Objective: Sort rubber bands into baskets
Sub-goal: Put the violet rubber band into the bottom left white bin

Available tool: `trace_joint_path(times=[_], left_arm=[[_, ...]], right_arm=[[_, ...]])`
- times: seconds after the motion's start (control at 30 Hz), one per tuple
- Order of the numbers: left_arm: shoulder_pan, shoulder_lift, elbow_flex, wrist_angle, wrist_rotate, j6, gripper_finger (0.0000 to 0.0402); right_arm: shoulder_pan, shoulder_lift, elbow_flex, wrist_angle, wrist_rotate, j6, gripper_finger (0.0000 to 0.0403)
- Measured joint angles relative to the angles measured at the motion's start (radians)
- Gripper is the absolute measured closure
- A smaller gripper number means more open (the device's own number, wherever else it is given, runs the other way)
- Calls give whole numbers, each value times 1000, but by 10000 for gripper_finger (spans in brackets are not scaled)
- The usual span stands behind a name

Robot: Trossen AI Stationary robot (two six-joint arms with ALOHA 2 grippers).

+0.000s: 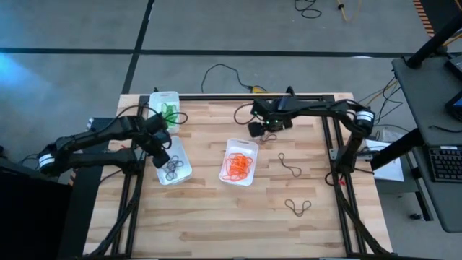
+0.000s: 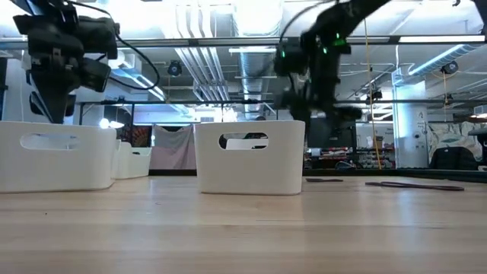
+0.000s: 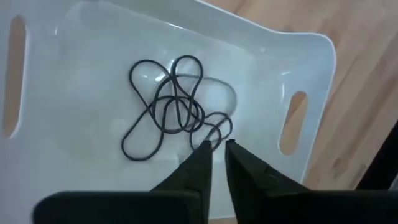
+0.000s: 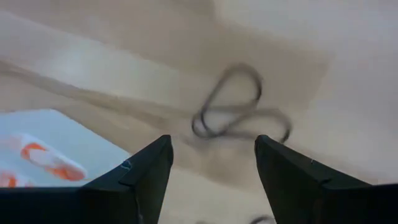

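Observation:
Three white baskets stand on the wooden table: one with green rubber bands [image 1: 167, 108], one with dark bands [image 1: 174, 167], one with orange bands [image 1: 240, 165]. My left gripper [image 3: 216, 148] hangs over the dark-band basket [image 3: 298, 68], pointing down, its fingers a narrow gap apart. A tangle of dark bands [image 3: 166, 112] lies on the basket floor, and a small dark loop [image 3: 219, 126] lies right at the fingertips. My right gripper [image 4: 214, 155] is open and empty above a loose dark band [image 4: 239, 109] on the bare table, beside the orange basket [image 4: 56, 140]. My left gripper stands with its fingertips [image 3: 204, 149] at the small dark loop's near edge [image 3: 214, 134]. The fingertips hide that spot, so I cannot tell whether they touch the loop. The loop lies slack on the basket floor.
Three loose dark bands [image 1: 290, 165] [image 1: 297, 207] lie on the table's right half. Black frame rails [image 1: 333, 144] run along the table's left, right and far edges. A cable [image 1: 224, 72] trails behind the far edge. The near half of the table is bare wood.

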Motion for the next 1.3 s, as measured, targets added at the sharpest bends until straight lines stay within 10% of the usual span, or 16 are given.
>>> trace_joint_path(times=[0.5,0.93,1.3], left_arm=[[0,3,1,54,-45,56,244],[0,2,5,89,-45,54,235],[0,-3,14,104,-7,84,235]], right_arm=[[-23,211,-6,55,-86,307,191],[-25,272,49,18,-64,291,377],[4,173,149,-24,83,239,393]])
